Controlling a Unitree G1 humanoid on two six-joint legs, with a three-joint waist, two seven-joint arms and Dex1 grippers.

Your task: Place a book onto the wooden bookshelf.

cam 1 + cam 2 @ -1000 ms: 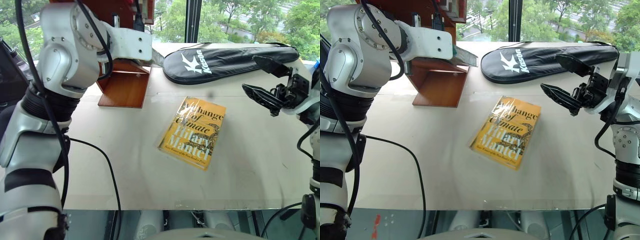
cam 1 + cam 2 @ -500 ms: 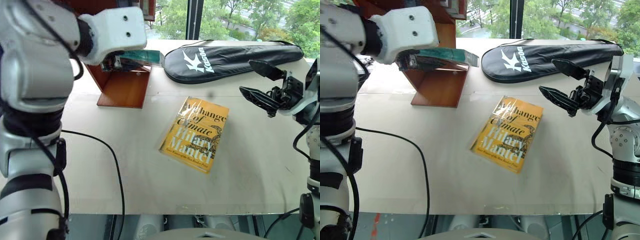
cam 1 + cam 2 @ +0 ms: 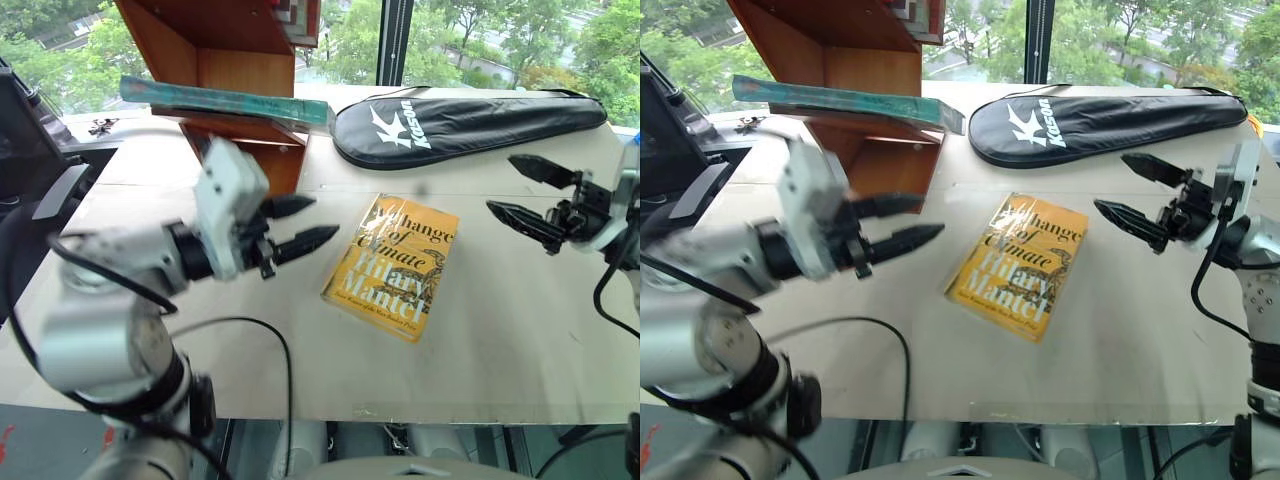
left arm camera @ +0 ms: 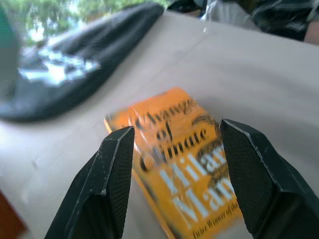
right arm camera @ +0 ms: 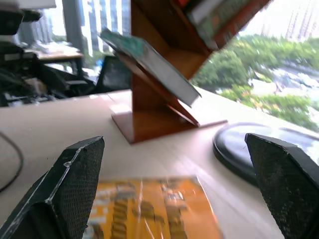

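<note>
Flat teal-green book with glossy wrapped cover (image 3: 225, 100) resting on a slanted board of the reddish-brown wooden bookshelf (image 3: 235, 45), at about eleven o'clock on the pale tabletop (image 3: 500, 330); lying tilted because the board slopes, overhanging on both sides, print too small to read. Placing seemingly done. Left gripper (image 3: 293, 228) near the table's middle, two black fingers parted about halfway, holding nothing, tips aimed toward three o'clock at the yellow paperback (image 3: 395, 265) just beside. Right gripper (image 3: 528, 192) at three o'clock, spread wide, empty, pointing toward nine o'clock. Cover of the paperback reading "Change of Climate" and "Hilary Mantel". Black racket bag (image 3: 465, 120) at one o'clock, white lettering apparently "Kason", parked clear of the working area.
</note>
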